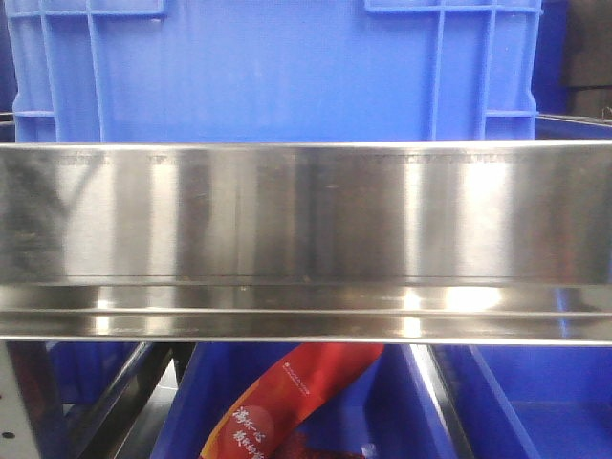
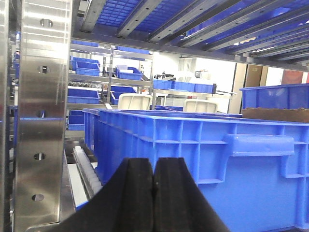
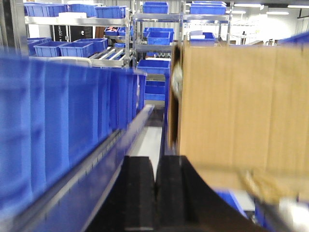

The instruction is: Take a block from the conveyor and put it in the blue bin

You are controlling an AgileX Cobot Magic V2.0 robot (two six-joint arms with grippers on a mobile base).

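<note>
No block shows in any view. A large blue bin [image 1: 277, 72] stands behind a steel rail in the front view; it also fills the left wrist view [image 2: 207, 164]. My left gripper [image 2: 154, 166] is shut and empty, its black fingers pressed together in front of the bin's side wall. My right gripper [image 3: 155, 166] is shut and empty, pointing along a pale conveyor strip [image 3: 147, 145] between a row of blue bins [image 3: 58, 130] on the left and a cardboard box [image 3: 236, 106] on the right. That view is blurred.
A wide steel rail [image 1: 306, 239] crosses the front view. Below it a blue bin holds a red packet [image 1: 287, 402]. A steel upright post [image 2: 43, 116] and a white roller strip [image 2: 87, 166] stand left of the left gripper. Shelves with blue bins [image 2: 87, 65] fill the background.
</note>
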